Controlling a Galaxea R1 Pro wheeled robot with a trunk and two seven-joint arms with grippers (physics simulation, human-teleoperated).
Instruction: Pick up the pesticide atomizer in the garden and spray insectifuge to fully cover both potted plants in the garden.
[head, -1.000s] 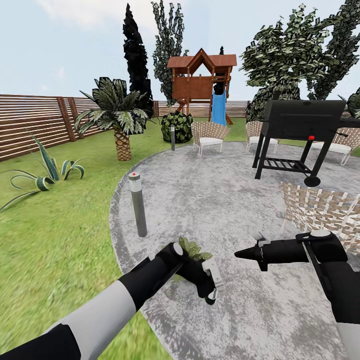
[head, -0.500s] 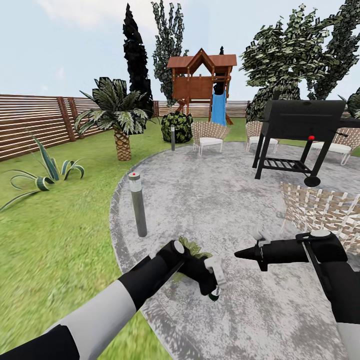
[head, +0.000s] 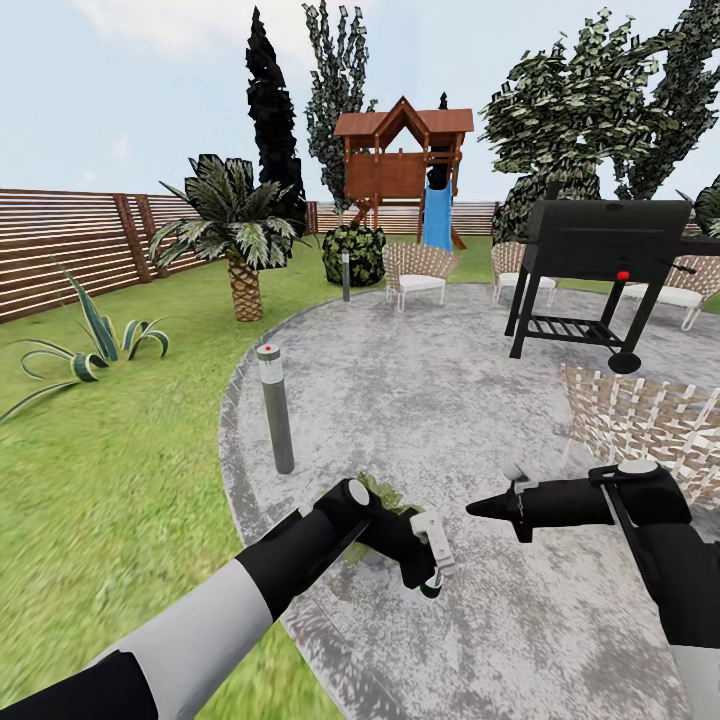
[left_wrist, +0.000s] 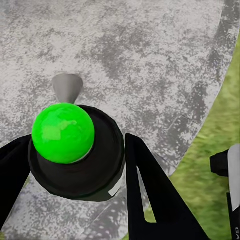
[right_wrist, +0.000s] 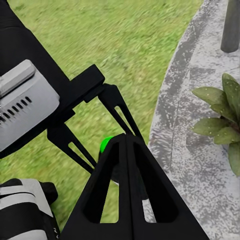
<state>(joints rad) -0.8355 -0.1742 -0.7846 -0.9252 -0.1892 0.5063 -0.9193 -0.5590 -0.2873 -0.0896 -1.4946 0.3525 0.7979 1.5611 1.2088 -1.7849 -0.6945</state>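
Green lawn (head: 120, 470) covers the left of the garden, bounded by a brown slatted fence (head: 70, 245). Grey round patio (head: 430, 400) takes up the middle and right. Behind it stand tall trees (head: 590, 110) and a wooden playhouse (head: 400, 165) with a blue slide (head: 437, 215). A black grill (head: 600, 260) stands on the patio's right side, with woven chairs (head: 415, 270) near it. A palm (head: 235, 230) and a striped agave (head: 95, 340) grow on the lawn. A grey lamp post (head: 275, 410) stands at the patio's left edge.

Left arm reaches in from the lower left over the patio edge. Left hand (head: 425, 560) is clenched on the bottle (left_wrist: 75, 150): in the left wrist view the dark body with its bright green cap sits between the two black fingers (left_wrist: 150, 190), touching both, over grey paving. In the head view only a small dark end shows under the hand.

One potted plant (head: 385, 498), a low rosette of olive leaves, lies just behind the left wrist, partly hidden by it; its leaves (right_wrist: 220, 125) show on the paving in the right wrist view.

Right hand (head: 490, 508) hangs over the patio to the right, fingertips pressed together, holding nothing, pointing toward the left hand.
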